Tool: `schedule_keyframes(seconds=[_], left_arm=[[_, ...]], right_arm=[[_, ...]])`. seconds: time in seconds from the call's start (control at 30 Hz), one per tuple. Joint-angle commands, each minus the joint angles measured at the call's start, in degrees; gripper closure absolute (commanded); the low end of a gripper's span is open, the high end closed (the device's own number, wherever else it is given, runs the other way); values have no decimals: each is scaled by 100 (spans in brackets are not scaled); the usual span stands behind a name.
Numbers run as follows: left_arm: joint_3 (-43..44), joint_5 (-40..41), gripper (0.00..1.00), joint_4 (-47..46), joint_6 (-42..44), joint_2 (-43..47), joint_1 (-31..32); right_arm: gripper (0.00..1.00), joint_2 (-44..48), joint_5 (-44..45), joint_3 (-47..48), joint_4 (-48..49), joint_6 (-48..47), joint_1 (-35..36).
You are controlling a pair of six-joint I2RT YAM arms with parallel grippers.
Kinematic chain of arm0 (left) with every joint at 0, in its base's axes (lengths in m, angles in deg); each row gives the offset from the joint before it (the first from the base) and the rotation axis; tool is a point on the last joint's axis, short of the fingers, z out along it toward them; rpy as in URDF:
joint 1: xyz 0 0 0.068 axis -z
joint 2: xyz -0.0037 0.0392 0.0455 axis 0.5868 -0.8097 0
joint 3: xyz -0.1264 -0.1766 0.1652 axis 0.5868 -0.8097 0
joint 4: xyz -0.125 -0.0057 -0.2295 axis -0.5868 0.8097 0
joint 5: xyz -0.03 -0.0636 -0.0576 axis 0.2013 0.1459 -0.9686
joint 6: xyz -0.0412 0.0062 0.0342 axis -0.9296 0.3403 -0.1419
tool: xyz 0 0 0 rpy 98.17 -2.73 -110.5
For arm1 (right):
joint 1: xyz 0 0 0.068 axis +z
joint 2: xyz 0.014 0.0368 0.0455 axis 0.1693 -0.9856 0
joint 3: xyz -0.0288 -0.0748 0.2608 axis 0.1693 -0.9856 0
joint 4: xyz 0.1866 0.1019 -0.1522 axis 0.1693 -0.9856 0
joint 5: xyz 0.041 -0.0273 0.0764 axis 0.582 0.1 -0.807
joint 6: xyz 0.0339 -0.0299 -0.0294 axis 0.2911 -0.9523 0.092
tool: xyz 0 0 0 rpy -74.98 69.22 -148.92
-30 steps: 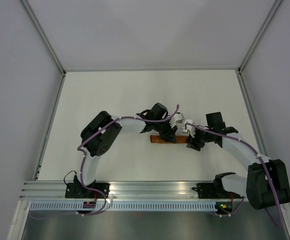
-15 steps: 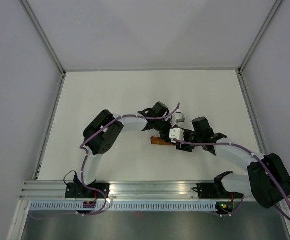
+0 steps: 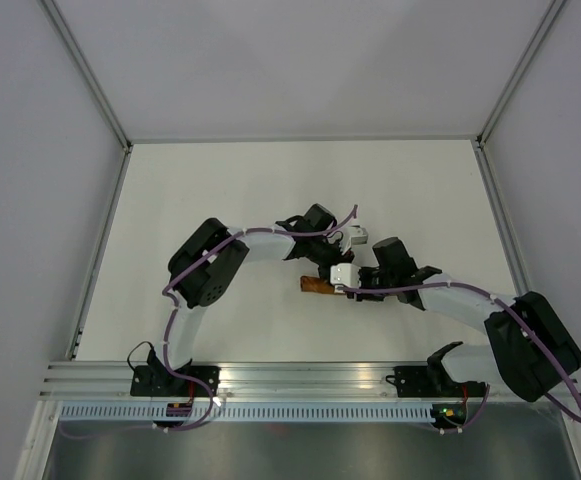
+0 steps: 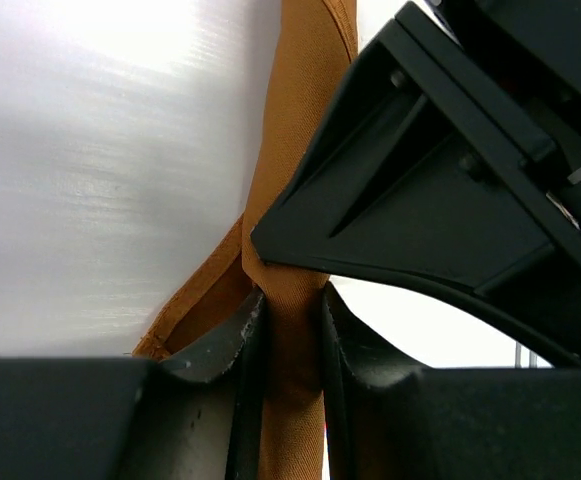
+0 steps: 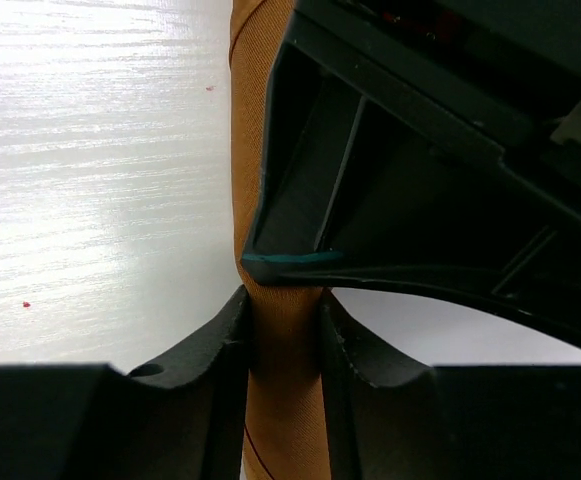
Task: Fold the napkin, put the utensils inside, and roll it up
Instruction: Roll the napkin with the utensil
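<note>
At six o'clock in the overhead view, at the near edge, an aluminium rail [image 3: 310, 375] carries the arm bases [image 3: 175, 380]. Just beyond, near the middle of the white tabletop [image 3: 270, 190], the napkin [image 3: 316, 286] lies as a narrow rust-orange roll, its length running nine to three o'clock. The right pincer [image 3: 356, 292] reaches in from four o'clock and is clenched on the roll; its wrist view shows both fingers [image 5: 232, 340] pressed against the cloth's sides. The left pincer [image 3: 328, 265] comes over from ten o'clock and likewise grasps the napkin, squeezed between its fingertips [image 4: 240, 335], with a loose hem [image 4: 195, 300] spreading toward seven o'clock in that view. The two pincers sit just beside each other. From above, only the roll's nine o'clock end shows. Farther off, the tabletop runs to grey walls [image 3: 300, 60] at twelve o'clock
</note>
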Motion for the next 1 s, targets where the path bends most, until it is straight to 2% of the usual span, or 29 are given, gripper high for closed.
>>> schedule_keyframes(seconds=[0.0, 0.03, 0.07, 0.17, 0.37, 0.73, 0.97], left_arm=[[-329, 637, 73, 1102, -194, -418, -65], [-338, 646, 71, 1050, -229, -313, -126], [-347, 672, 68, 953, -316, -269, -152], [-408, 777, 62, 769, -580, -58, -302], [-654, 936, 58, 162, -1099, 512, -574], [-1453, 1946, 56, -1049, -1846, 1699, -1075], [-2499, 3613, 56, -2034, -2005, 2789, -1251]], right_arm=[[67, -196, 270, 147, -297, -116, 12], [69, -214, 288, 165, -393, -134, 12], [75, -249, 279, 200, -437, -151, 12], [81, -284, 261, 288, -639, -187, 12], [85, -521, 103, 569, -1079, -230, 3], [87, -1022, -64, 1026, -1712, -380, 3], [89, -1620, -336, 1641, -2511, -582, -67]])
